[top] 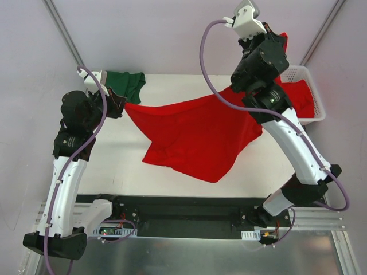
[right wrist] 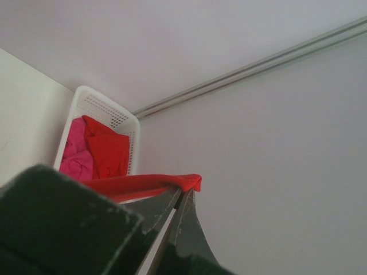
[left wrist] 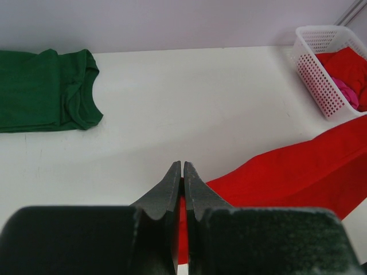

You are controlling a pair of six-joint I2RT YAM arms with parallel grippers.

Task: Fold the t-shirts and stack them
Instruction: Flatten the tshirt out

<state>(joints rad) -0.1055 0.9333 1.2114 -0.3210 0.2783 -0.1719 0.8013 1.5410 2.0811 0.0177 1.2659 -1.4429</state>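
A bright red t-shirt (top: 200,137) hangs spread between my two grippers, and its lower part droops onto the white table (top: 132,154). My left gripper (top: 121,104) is shut on the shirt's left corner, well above the table; in the left wrist view red cloth (left wrist: 298,172) runs from between the closed fingertips (left wrist: 182,167). My right gripper (top: 279,41) is raised high at the back right, shut on the other corner, whose hem (right wrist: 143,184) folds over its tips (right wrist: 186,192). A dark green t-shirt (top: 129,85) (left wrist: 46,89) lies folded at the back left.
A white lattice basket (top: 312,91) (left wrist: 321,74) (right wrist: 109,112) stands at the table's right edge. It holds another red tee (left wrist: 347,63) (right wrist: 109,149) and a pink one (left wrist: 350,93) (right wrist: 74,152). Grey walls close in behind and beside the table.
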